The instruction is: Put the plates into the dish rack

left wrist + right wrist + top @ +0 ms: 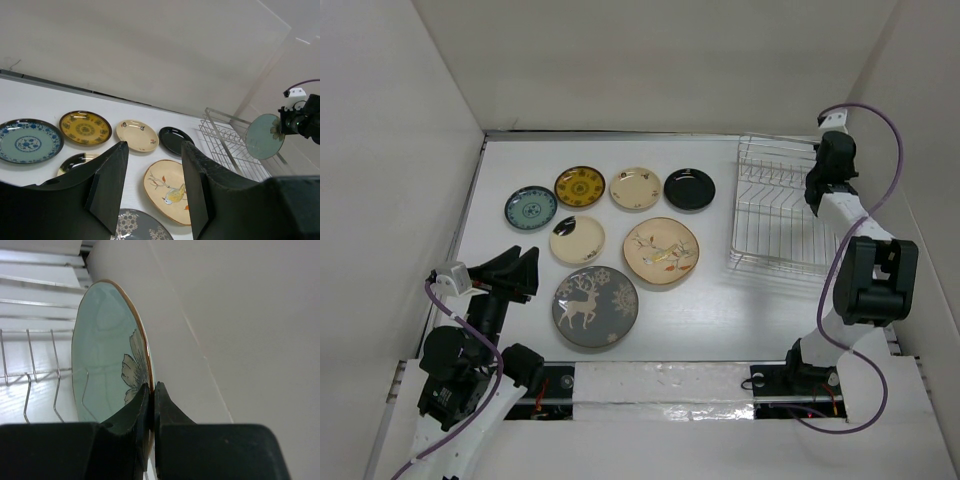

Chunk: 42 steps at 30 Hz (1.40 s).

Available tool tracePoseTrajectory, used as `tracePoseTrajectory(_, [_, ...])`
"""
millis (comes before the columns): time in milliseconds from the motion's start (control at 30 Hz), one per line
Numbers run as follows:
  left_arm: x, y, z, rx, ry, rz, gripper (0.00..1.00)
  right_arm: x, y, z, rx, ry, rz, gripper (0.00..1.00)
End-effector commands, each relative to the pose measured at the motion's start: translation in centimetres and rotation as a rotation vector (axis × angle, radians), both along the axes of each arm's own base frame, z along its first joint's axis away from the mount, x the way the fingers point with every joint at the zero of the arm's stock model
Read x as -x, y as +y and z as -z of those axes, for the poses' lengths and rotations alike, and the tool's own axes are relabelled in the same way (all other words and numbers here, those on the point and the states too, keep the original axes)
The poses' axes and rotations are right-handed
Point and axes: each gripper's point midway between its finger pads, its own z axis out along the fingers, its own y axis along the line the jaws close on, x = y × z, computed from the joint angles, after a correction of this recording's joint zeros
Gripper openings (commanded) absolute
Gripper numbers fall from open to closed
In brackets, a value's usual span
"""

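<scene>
Several plates lie flat on the table: a grey deer plate, a tan bird plate, a cream-and-black one, a blue-teal patterned one, a yellow-patterned one, a cream one and a black one. The white wire dish rack stands at the right. My right gripper is shut on the rim of a pale teal flower plate, held on edge above the rack's right side; that plate also shows in the left wrist view. My left gripper is open and empty, left of the deer plate.
White walls close in the table at the left, back and right. The right wall is close behind the held plate. The rack's upright prongs stand just below and left of the held plate.
</scene>
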Motion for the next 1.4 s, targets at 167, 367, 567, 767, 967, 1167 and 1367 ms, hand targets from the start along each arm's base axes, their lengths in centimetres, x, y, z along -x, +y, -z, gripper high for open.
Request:
tracePoseTrajectory(167, [3.9,2.2,-3.1,0.094,-0.187,0.000,0.44,0.3,0.0,-2.6,0.018,-0.183,0.022,0.11])
tracePoseTrajectory(367, [3.8,2.2,-3.1,0.094,-0.184,-0.001,0.44,0.8,-0.4,-3.3,-0.041,-0.251,0.063,0.57])
tracePoseTrajectory(567, [3.7,2.1,-3.0,0.091,-0.176,0.001,0.44,0.8,1.5,-8.6,-0.185,-0.455,0.047,0.75])
tracePoseTrajectory(767, [3.3,1.9,-2.8,0.082,-0.158,-0.002,0.43,1.9,13.5,-12.5,-0.418,-0.585,-0.206,0.59])
tracePoseTrajectory(967, [2.3,1.2,-2.1,0.054,-0.112,0.001,0.29,6.2,32.8,-7.2,-0.893,-0.386,-0.713,0.00])
tracePoseTrajectory(1167, [1.1,0.5,-1.3,0.018,-0.062,0.003,0.00,14.0,45.6,2.8,-1.066,0.029,-0.892,0.02])
tracePoseTrajectory(1367, [-0.4,-0.4,-0.3,-0.030,-0.002,0.009,0.00,23.3,51.5,11.7,-1.304,0.327,-0.892,0.52])
